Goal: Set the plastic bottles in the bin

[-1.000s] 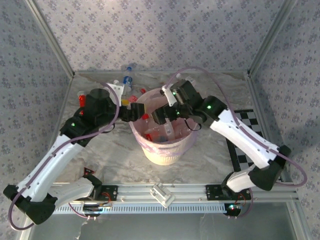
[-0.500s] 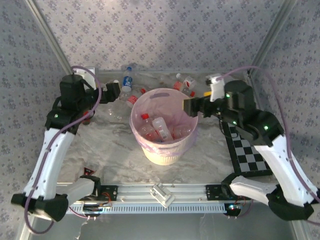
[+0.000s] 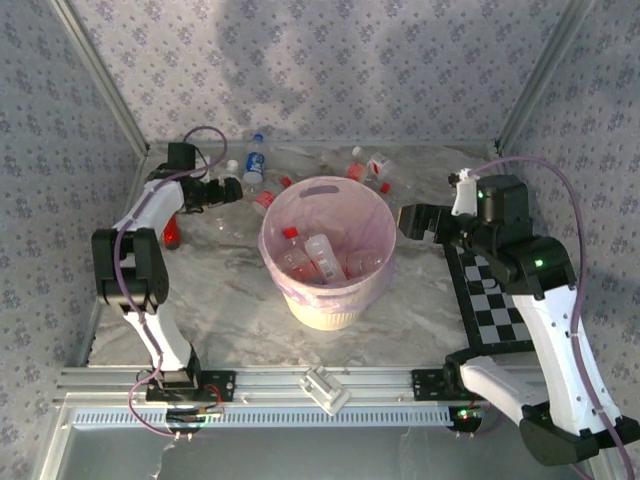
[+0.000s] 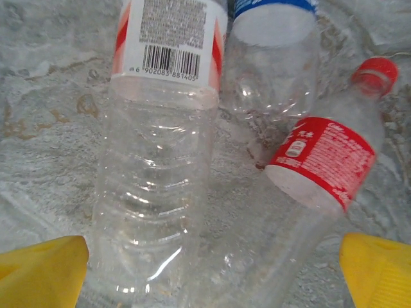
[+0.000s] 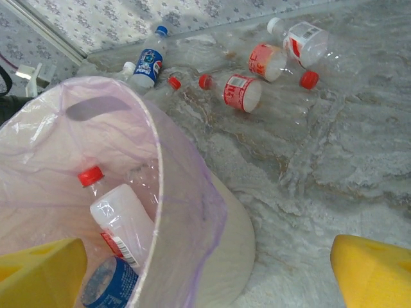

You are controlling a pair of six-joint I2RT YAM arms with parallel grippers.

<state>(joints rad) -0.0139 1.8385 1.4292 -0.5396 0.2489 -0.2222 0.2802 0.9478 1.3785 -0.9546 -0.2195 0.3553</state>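
Overhead, I see the bin [image 3: 325, 305] standing in the middle of the worktop [image 3: 220, 290]. Its pink liner is folded over the rim, and several bottles [image 3: 318, 255] lie inside, one with a red cap at the left of the pile. My left fingers [image 3: 226, 189] sit at the upper left of that frame, a little left of the bin's far rim, spread wide and gripping nothing. In the left wrist view their two yellow tips stand in the bottom corners. Three bottles lie on the marble between and beyond them: a clear barcode bottle [image 4: 154, 192] at left, a blue-band bottle [image 4: 273, 64] just beside it at top centre, and a red-label bottle [image 4: 321, 167] with a red cap slanting at right. I cannot tell whether either tip touches a bottle. My right fingers [image 3: 410, 220] hang just right of the bin's rim, centre right overhead, likewise spread apart and empty. In the right wrist view their yellow tips fill the bottom corners, and the bin takes up the lower left, with a red-capped bottle and a blue-labelled one visible inside. Beyond the bin in that view, more loose bottles [image 5: 243, 93] lie along the far edge of the worktop. A blue-cap bottle [image 5: 149, 61] lies at upper left and three with red labels lie toward the upper right, the farthest with a white cap. A checkerboard [image 3: 490, 300] lies on the worktop at the right, under my right arm.
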